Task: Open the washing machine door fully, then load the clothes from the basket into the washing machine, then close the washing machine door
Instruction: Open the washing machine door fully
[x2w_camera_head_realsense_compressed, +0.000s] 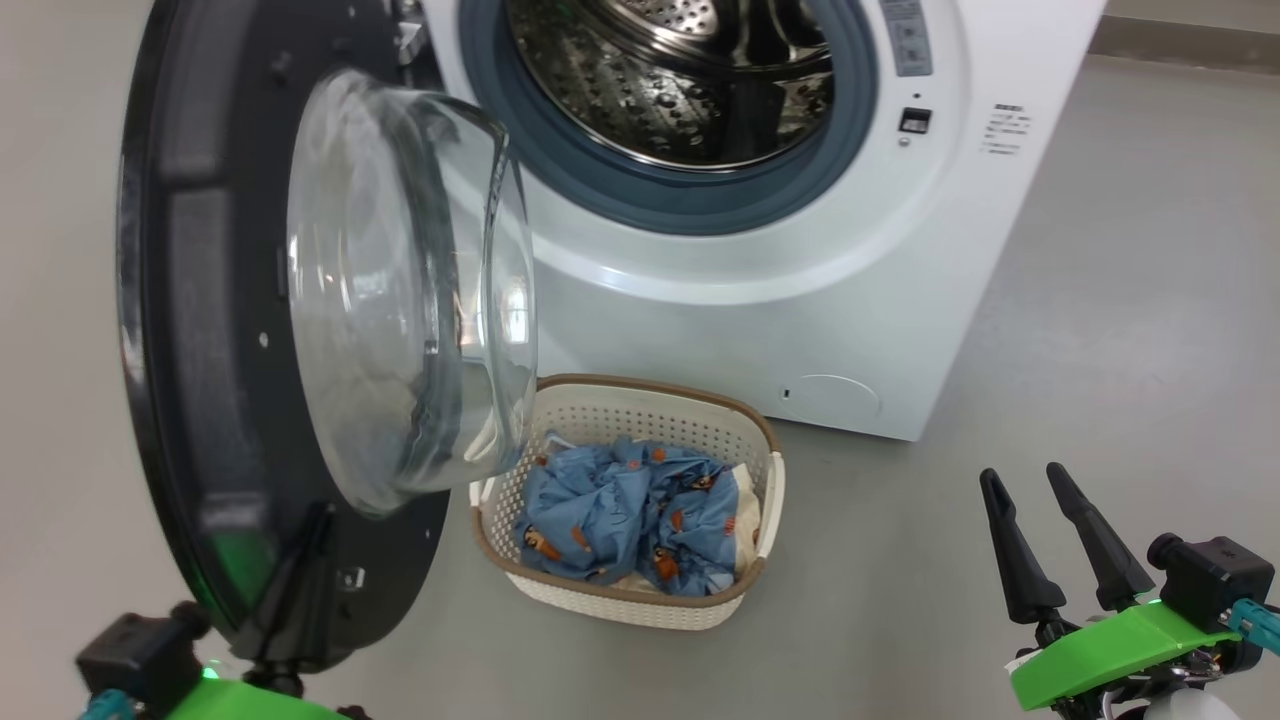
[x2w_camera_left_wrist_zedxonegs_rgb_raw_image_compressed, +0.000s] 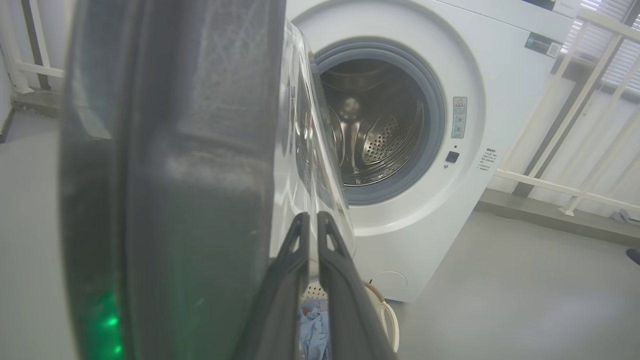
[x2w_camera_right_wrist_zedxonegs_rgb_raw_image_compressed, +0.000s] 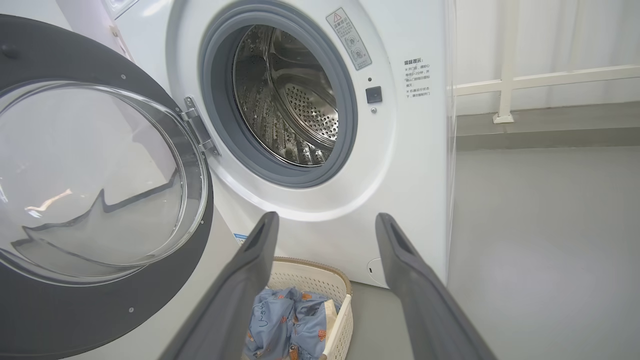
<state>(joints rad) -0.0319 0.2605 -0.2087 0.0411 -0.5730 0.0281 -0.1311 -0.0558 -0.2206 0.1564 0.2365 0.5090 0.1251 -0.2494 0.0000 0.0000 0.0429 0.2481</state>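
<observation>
Left gripper closed beside glossy black door.

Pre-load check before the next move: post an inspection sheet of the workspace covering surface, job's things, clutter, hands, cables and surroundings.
Surface: smooth grey floor.
Job's things: washing machine door stands open; washing machine with no laundry seen in the drum; clothes in the basket, on the floor in front of the machine.
Clutter: nothing seen.
Hands: left hand shut, at the door's lower part, contact unclear; right hand open, holding nothing, right of the basket.
Cables: nothing seen.
Surroundings: white railing beside the machine.
</observation>
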